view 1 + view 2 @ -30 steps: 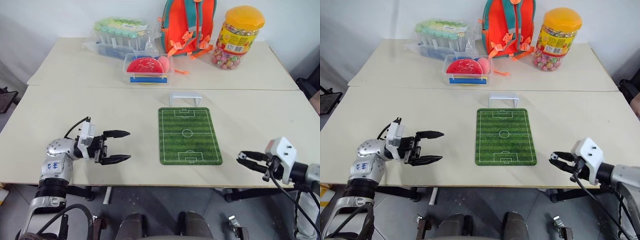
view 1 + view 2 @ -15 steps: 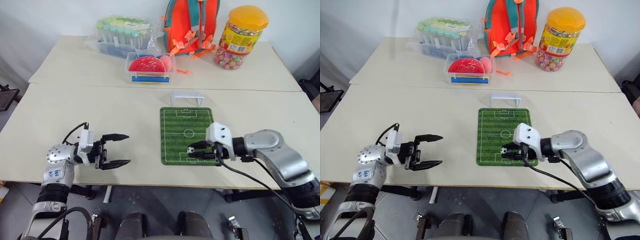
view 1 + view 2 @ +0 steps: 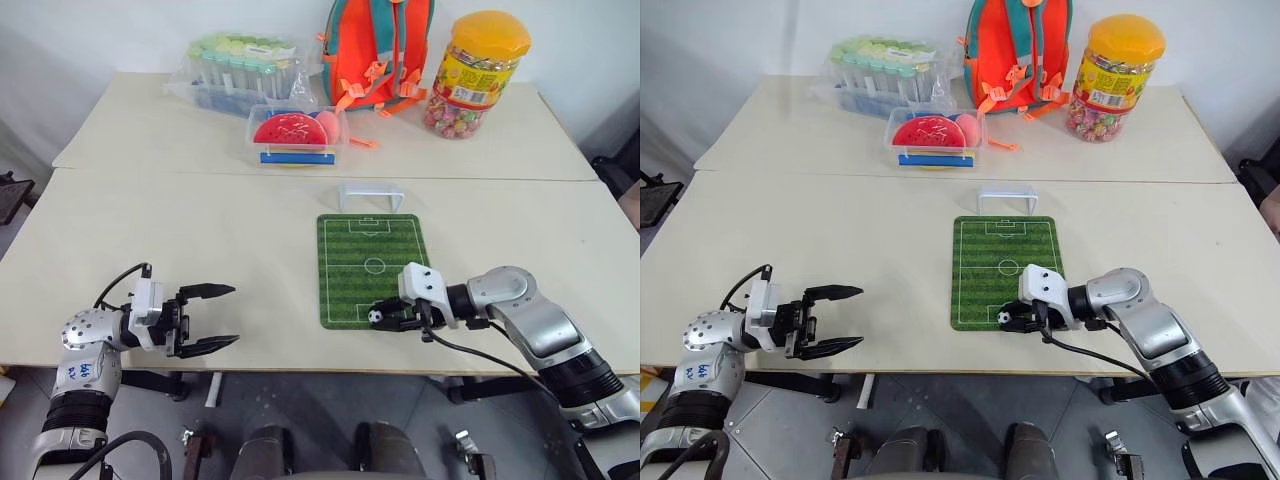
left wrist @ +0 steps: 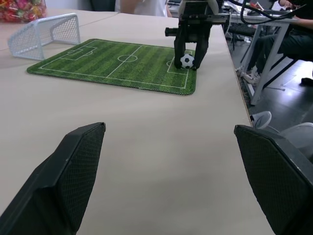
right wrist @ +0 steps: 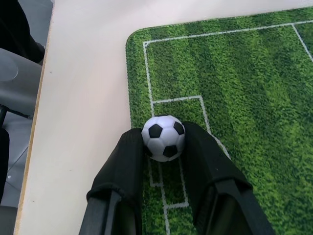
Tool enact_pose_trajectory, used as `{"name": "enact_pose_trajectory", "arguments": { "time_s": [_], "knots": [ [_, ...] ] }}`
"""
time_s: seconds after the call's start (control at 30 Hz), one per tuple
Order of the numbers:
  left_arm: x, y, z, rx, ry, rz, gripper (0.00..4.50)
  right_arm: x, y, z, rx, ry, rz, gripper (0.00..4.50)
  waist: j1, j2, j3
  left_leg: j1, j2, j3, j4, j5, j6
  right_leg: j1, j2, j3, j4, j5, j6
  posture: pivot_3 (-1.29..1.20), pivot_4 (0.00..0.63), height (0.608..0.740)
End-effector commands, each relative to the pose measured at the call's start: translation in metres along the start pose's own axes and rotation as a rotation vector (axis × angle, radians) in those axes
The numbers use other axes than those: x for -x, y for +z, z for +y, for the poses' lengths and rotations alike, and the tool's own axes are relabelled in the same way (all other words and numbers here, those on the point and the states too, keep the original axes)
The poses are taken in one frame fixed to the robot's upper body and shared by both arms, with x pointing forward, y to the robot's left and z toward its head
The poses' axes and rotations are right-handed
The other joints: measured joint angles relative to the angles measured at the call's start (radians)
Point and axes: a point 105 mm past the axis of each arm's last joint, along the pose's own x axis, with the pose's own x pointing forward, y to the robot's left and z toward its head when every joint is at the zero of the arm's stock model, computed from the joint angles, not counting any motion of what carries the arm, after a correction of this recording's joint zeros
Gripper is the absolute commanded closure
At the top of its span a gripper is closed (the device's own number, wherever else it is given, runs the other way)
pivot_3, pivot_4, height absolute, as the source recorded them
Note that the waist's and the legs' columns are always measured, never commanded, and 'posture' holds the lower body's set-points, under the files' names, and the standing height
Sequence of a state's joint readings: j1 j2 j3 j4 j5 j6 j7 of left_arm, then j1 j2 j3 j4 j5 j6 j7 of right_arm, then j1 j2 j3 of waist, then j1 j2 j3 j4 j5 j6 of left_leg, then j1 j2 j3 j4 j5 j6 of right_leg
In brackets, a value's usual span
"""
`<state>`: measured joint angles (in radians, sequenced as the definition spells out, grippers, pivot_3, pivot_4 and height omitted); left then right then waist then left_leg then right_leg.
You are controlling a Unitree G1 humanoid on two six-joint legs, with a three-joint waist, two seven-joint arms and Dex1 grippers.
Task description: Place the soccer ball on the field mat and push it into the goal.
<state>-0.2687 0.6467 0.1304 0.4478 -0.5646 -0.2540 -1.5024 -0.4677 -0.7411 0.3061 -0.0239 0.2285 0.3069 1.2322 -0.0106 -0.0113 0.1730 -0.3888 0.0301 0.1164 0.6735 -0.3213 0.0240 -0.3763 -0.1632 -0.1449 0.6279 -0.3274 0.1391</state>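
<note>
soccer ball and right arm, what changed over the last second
The right gripper swung in from the table's near right edge to the near end of the field mat, carrying the soccer ball pinched in its fingers; the ball is now down at the near penalty box. The left gripper drew back a little, jaws open as before. The goal and mat stayed put.

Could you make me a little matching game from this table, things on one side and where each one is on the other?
Things:
1. soccer ball
2. goal
3. candy jar
4. left gripper

Places or states:
A. at the field mat's far end
B. back right of the table
C. open over bare table
D. between the right gripper's jaws, at the mat's near end

Pairs: 1-D, 2-A, 3-B, 4-C
</note>
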Motion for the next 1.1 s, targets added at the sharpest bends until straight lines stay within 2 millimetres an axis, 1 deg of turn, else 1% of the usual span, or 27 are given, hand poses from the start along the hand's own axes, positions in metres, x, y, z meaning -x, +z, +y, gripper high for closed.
{"name": "enact_pose_trajectory", "arguments": {
  "time_s": [0.03,0.23,0.27,0.33,0.5,0.83,1.0,1.1],
  "knots": [
    [0.001,0.008,-0.009,-0.039,-0.091,-0.023,0.0,0.005,0.002,-0.006,0.014,-0.023,-0.002,3.66,0.0,0.0,0.0,0.0,0.0,0.0,0.0,0.0,0.0,0.0,0.0,0.0,0.0,0.0,0.0,0.0,0.15,0.74],
    [0.0,0.008,-0.007,-0.042,-0.092,-0.025,0.0,0.006,-0.004,-0.003,0.005,-0.012,0.013,3.66,0.0,0.0,0.0,0.0,0.0,0.0,0.0,0.0,0.0,0.0,0.0,0.0,0.0,0.0,0.0,0.0,0.15,0.74],
    [0.0,0.008,-0.006,-0.042,-0.092,-0.024,0.0,0.006,-0.005,-0.002,0.004,-0.011,0.015,2.92,0.0,0.0,0.0,0.0,0.0,0.0,0.0,0.0,0.0,0.0,0.0,0.0,0.0,0.0,0.0,0.0,0.15,0.74],
    [-0.001,0.008,-0.005,-0.043,-0.092,-0.024,0.0,0.006,-0.005,-0.002,0.004,-0.013,0.014,2.37,0.0,0.0,0.0,0.0,0.0,0.0,0.0,0.0,0.0,0.0,0.0,0.0,0.0,0.0,0.0,0.0,0.15,0.74],
    [-0.005,0.009,-0.002,-0.045,-0.094,-0.031,0.0,0.006,-0.001,-0.003,0.013,-0.02,0.007,2.37,0.0,0.0,0.0,0.0,0.0,0.0,0.001,0.0,0.0,0.001,0.0,0.0,0.0,0.0,0.0,0.0,0.15,0.74],
    [-0.011,0.011,0.001,-0.05,-0.102,-0.042,0.0,0.013,0.015,-0.002,0.065,-0.028,-0.008,2.37,0.001,0.0,0.0,0.0,0.0,0.0,0.001,0.0,0.0,0.0,0.0,0.0,0.0,0.0,0.0,0.0,0.15,0.74],
    [-0.013,0.012,0.002,-0.051,-0.111,-0.045,0.0,0.023,0.037,-0.008,0.136,-0.092,-0.029,2.37,0.004,0.0,0.0,-0.001,0.0,0.0,0.001,0.0,0.0,0.0,0.0,0.0,0.0,0.0,0.0,0.0,0.15,0.74],
    [-0.014,0.012,0.002,-0.051,-0.122,-0.048,0.0,0.034,0.053,-0.013,0.171,-0.15,-0.031,2.37,0.005,0.0,0.0,-0.001,0.0,0.0,0.001,0.0,0.0,0.0,0.0,0.0,0.0,0.0,0.0,0.0,0.15,0.74]
  ]
}}
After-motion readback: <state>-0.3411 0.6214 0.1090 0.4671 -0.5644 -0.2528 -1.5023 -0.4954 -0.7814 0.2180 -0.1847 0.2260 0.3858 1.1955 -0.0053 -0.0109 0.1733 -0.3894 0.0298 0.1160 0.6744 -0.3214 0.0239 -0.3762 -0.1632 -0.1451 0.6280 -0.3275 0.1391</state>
